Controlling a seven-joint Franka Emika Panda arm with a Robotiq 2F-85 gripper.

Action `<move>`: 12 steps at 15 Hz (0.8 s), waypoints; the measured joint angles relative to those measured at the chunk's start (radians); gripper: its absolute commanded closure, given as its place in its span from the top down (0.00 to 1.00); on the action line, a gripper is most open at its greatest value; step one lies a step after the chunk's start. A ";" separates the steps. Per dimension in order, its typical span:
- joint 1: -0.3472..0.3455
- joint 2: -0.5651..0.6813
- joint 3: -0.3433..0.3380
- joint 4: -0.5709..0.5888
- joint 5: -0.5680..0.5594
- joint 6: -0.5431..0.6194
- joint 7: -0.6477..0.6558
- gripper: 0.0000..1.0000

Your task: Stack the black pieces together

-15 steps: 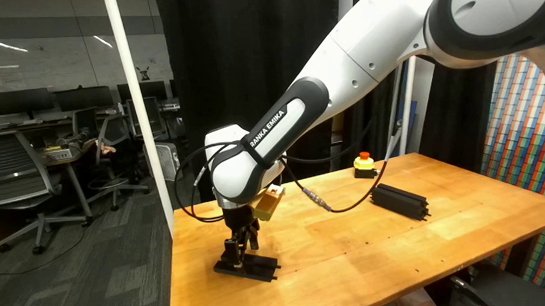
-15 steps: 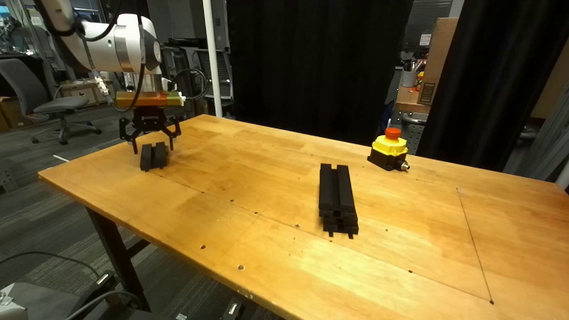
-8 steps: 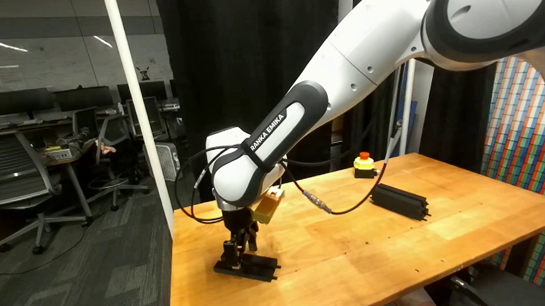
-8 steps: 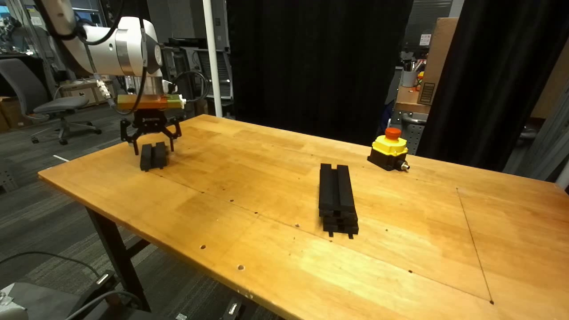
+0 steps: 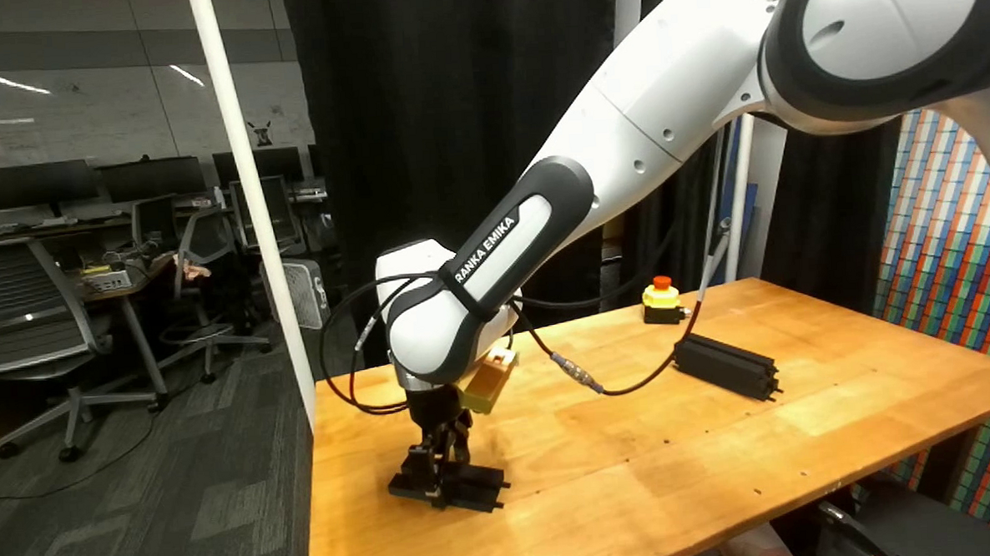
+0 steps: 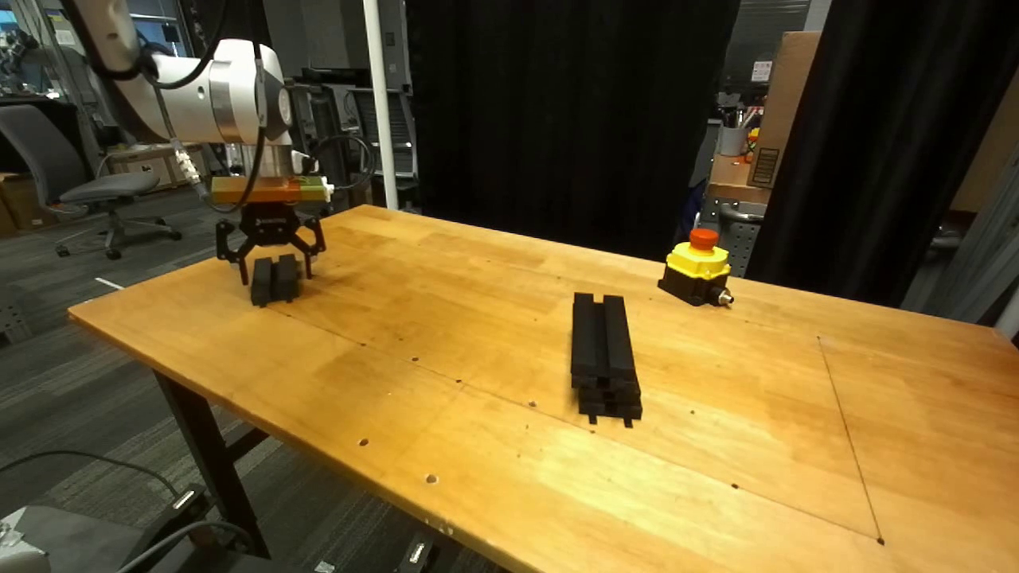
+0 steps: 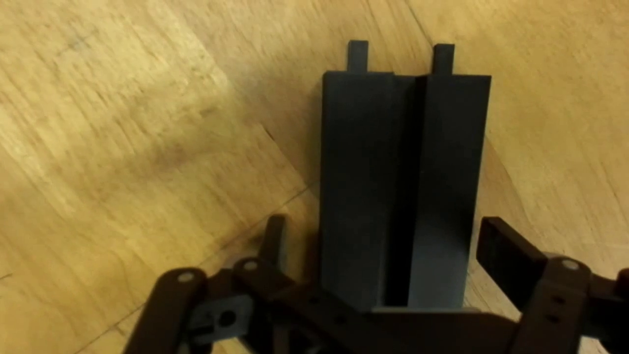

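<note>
Arm [image 5: 614, 139] reads "RANKA EMIKA" (white).

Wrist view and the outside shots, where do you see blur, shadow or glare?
In the wrist view, the gripper fingers look soft, the black piece crisper, with shadow along its left side in the picture; in an exterior view, pale glare on the table; in an exterior view, white glare streaks on the whiteboard.

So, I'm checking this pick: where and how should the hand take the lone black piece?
Probably across the long, parallel sides of the lone black piece, near mid-length, from above: it lies flat, and the open hand straddles it. The end prongs look too thin.
</note>
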 measured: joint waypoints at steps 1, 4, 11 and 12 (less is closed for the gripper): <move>0.000 0.000 -0.001 0.001 0.000 0.000 0.000 0.71; 0.000 -0.001 -0.007 0.002 -0.002 0.005 0.000 0.54; -0.008 -0.021 -0.071 0.000 -0.034 0.009 -0.001 0.45; -0.015 -0.025 -0.086 0.000 -0.039 0.009 -0.001 0.45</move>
